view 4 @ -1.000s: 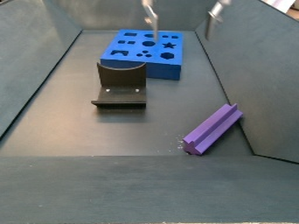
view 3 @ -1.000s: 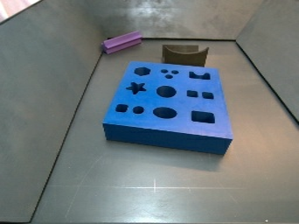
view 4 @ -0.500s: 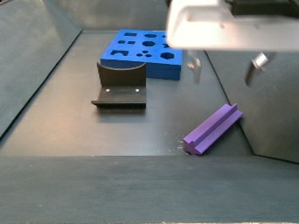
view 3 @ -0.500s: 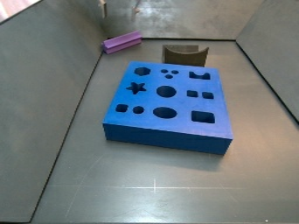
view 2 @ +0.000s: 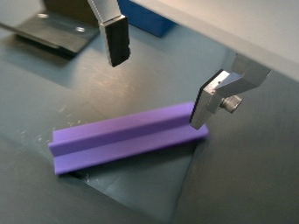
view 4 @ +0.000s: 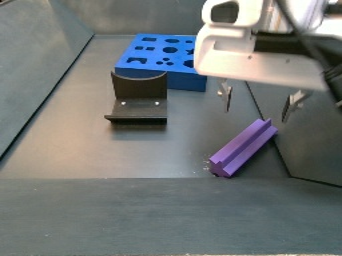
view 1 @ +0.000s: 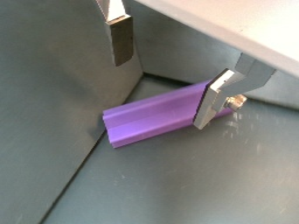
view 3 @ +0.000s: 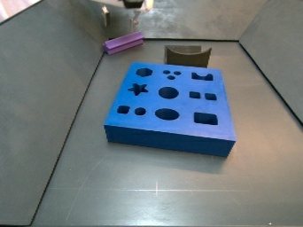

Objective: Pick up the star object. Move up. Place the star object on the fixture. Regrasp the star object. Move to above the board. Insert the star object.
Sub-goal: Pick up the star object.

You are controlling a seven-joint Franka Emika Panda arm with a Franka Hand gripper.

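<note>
The star object, a long purple ridged peg, lies on the grey floor against the side wall, also seen in a side view and in both wrist views. My gripper is open and empty, hanging just above the peg with its jaws straddling the peg's far half. One finger stands close by the peg's end. The dark fixture stands beside the blue board.
Sloped grey walls enclose the floor; the peg rests in the seam where wall meets floor. The fixture's base plate and the board's edge show behind the gripper in a wrist view.
My gripper has come down from the top of the side views to just above the purple peg, staying open. The peg, fixture and board have not moved.
</note>
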